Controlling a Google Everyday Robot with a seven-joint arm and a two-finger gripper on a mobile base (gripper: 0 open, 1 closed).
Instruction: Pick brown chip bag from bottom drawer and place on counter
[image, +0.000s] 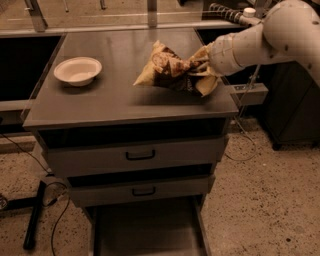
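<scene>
The brown chip bag (167, 71), crumpled, dark brown with tan edges, hangs over the right part of the counter (115, 100), its lower edge close to or touching the grey top. My gripper (201, 70) comes in from the right on the white arm (260, 40) and is shut on the bag's right end. The bottom drawer (145, 232) stands pulled out below the cabinet, its grey floor bare.
A white bowl (78, 70) sits on the counter's left part. Two upper drawers with black handles (140, 156) are shut. A black cable and stand (37, 215) lie on the speckled floor at left. A dark cabinet (292, 105) stands at right.
</scene>
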